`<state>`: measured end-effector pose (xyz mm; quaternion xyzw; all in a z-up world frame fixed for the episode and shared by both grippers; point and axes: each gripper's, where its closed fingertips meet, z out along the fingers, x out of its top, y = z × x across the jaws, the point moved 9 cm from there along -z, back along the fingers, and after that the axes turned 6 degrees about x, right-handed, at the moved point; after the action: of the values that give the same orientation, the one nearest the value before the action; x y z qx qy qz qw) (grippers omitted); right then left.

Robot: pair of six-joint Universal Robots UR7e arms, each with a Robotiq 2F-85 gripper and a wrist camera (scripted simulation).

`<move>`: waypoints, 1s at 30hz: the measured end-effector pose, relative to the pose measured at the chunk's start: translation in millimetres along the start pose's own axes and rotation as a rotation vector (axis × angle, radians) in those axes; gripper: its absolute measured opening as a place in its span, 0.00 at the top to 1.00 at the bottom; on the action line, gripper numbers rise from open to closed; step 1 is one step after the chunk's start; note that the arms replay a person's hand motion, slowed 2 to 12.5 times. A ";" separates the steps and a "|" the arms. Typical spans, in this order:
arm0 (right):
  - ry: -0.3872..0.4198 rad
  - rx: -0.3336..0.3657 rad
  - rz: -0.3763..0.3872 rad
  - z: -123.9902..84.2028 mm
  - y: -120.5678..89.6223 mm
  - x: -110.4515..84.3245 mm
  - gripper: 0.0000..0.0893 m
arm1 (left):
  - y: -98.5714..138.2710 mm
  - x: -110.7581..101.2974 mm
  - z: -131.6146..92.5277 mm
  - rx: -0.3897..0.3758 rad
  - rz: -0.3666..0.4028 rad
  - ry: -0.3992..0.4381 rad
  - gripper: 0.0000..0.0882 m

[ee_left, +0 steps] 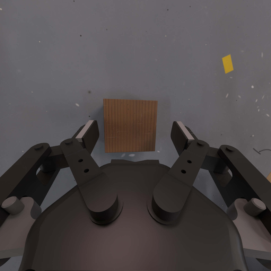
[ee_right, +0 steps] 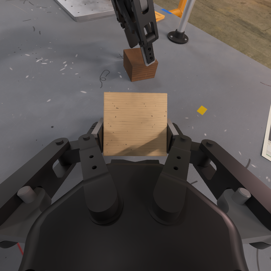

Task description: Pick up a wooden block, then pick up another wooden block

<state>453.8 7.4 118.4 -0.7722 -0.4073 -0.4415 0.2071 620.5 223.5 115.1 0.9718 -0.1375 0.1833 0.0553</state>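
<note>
A dark brown wooden block (ee_left: pixel 129 125) stands on the grey table (ee_left: pixel 58 73). My left gripper (ee_left: pixel 134 127) is open, with one finger on each side of the block and a gap on both sides. The right wrist view shows the same dark block (ee_right: pixel 137 73) with the left gripper (ee_right: pixel 140 54) straddling its top. My right gripper (ee_right: pixel 134 132) is shut on a light wooden block (ee_right: pixel 134 117), with both pads pressed against its sides. Its underside is hidden.
A yellow square marker (ee_right: pixel 202 110) lies on the table to the right; it also shows in the left wrist view (ee_left: pixel 227 63). A metal plate (ee_right: pixel 88 10) lies at the back. A pole on a round base (ee_right: pixel 178 36) stands near the table's right edge. A white sheet (ee_right: pixel 266 139) lies at the far right.
</note>
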 end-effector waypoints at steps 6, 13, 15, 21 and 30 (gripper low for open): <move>-0.001 -0.002 -0.004 -0.5 -0.3 0.3 0.29 | -0.3 2.5 3.2 0.040 -0.010 -0.019 0.08; -0.002 -0.002 -0.011 -0.9 -1.3 0.6 0.29 | -0.6 3.3 8.2 0.097 -0.004 -0.072 0.08; -0.003 -0.003 -0.013 -0.9 -1.7 0.5 0.29 | -0.6 3.3 9.8 0.113 0.001 -0.089 0.08; -0.008 -0.005 -0.019 -0.5 -2.8 0.3 0.29 | 1.5 3.0 14.8 0.142 0.022 -0.134 0.09; -0.010 -0.008 -0.030 0.1 -4.0 0.2 0.29 | 5.2 3.1 20.5 0.157 0.061 -0.163 0.19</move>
<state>450.6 9.9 118.3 -0.7690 -0.4181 -0.4423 0.1954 628.7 214.5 97.6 0.9802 -0.1562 0.1154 -0.0380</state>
